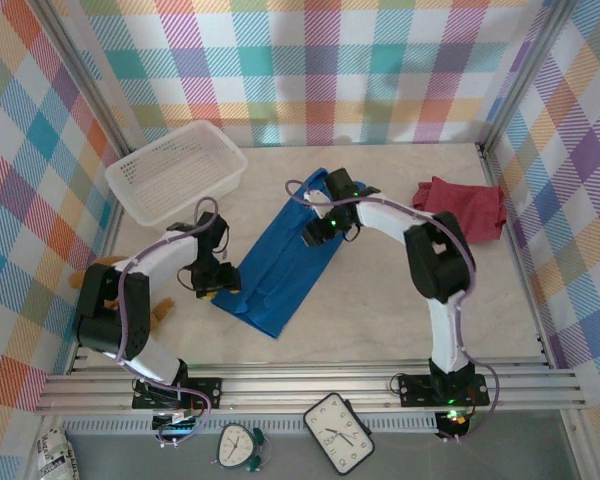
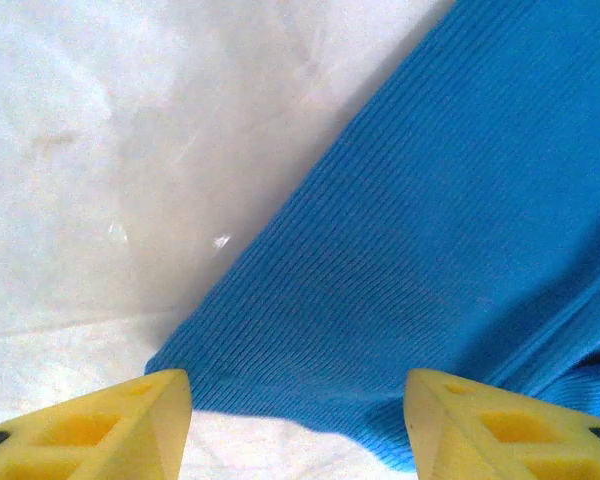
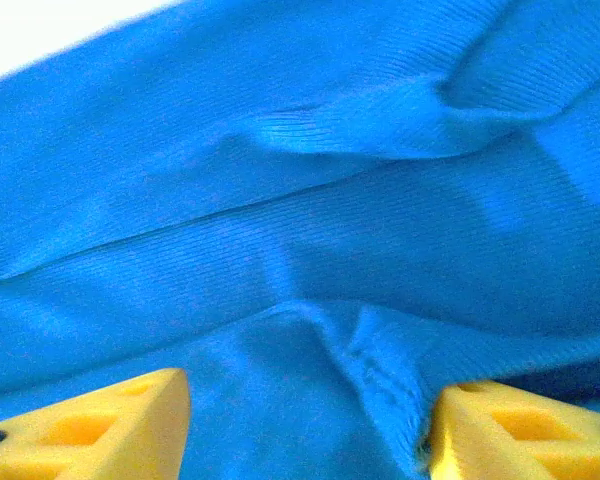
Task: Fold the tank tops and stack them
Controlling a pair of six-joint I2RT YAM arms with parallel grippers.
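**Q:** What sits nearest?

**A:** Two clocks (image 1: 338,432), on the ledge on the near side of the blue tank top (image 1: 280,270). The top itself lies flat as a long, slanted strip on the pale table (image 1: 400,310).

**Q:** Where is the left gripper?

**A:** The left gripper (image 1: 216,288) is at the blue top's near left corner. Its yellow fingers (image 2: 130,420) are spread apart and hold nothing. One is over bare table, the other over the cloth's edge. A brown teddy bear (image 1: 88,275) lies left of the blue top, partly hidden behind the arm.

**Q:** And the right gripper?

**A:** The right gripper (image 1: 317,234) is low over the blue top's far half. Its fingers (image 3: 110,420) are wide apart and clasp nothing, with wrinkled ribbed cloth between them.

**Q:** What lies farther back?

**A:** A folded stack of dark red tank tops (image 1: 460,207) sits to the right of the blue top's far end, well apart from it. I cannot tell how many garments it holds. A white mesh basket (image 1: 175,172) sits left of the blue top's far end.
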